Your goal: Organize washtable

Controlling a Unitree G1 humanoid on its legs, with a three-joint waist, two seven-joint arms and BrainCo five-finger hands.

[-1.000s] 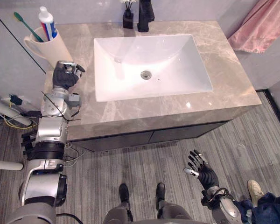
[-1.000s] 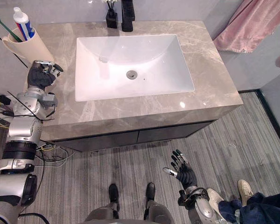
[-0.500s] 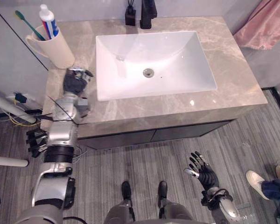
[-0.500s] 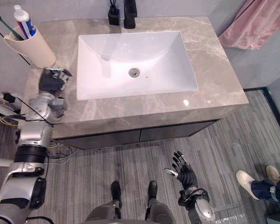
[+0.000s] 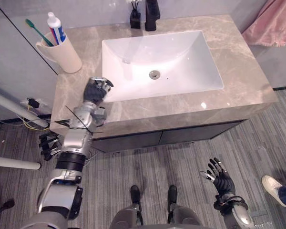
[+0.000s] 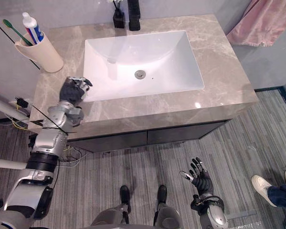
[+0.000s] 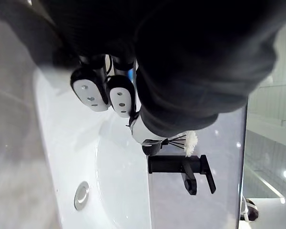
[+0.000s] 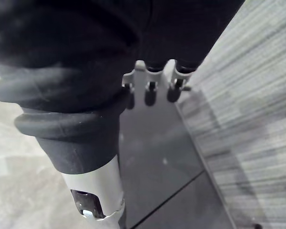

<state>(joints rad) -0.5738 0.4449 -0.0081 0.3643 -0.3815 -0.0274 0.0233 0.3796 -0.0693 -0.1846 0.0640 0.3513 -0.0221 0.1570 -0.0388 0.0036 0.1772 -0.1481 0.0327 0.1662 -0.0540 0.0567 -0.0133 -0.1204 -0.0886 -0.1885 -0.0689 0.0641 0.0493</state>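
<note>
1. Beige cup (image 5: 64, 55) upright on counter (image 5: 243, 76), well left of sink (image 5: 181, 52), near its back-left corner.
2. Green toothbrush (image 5: 36, 31) and toothpaste (image 5: 55, 26) standing in cup; brush leaning away from sink, tube upright, nearer to sink.
3. Left hand (image 5: 96, 89) over counter, just beside sink's front-left corner, nearly at the rim; contact with counter not clear.
4. Fingers (image 7: 89, 90) curled in toward palm, closed on nothing, pads facing wrist camera.
5. White rectangular sink set into marble counter, drain (image 5: 154, 74) near middle of basin.
6. Small black diffuser (image 5: 135, 19) with reeds behind sink's back edge, slightly left of centre.
7. Black faucet (image 5: 151, 12) just beside diffuser, also behind sink's back edge, spout toward basin.
8. Dark cabinet (image 5: 181, 136) front below sink, grey striped floor (image 5: 133, 162) in front.
9. Right hand (image 5: 221, 177) low over floor, well in front of sink and toward its right end, apart from cabinet.
10. Fingers (image 8: 151, 93) straight and spread, open, holding nothing.
11. Pink towel (image 5: 271, 26) hanging right of sink, past counter's right end.
12. Person's white shoe (image 5: 275, 185) on floor, far front-right of sink, beyond right hand.
</note>
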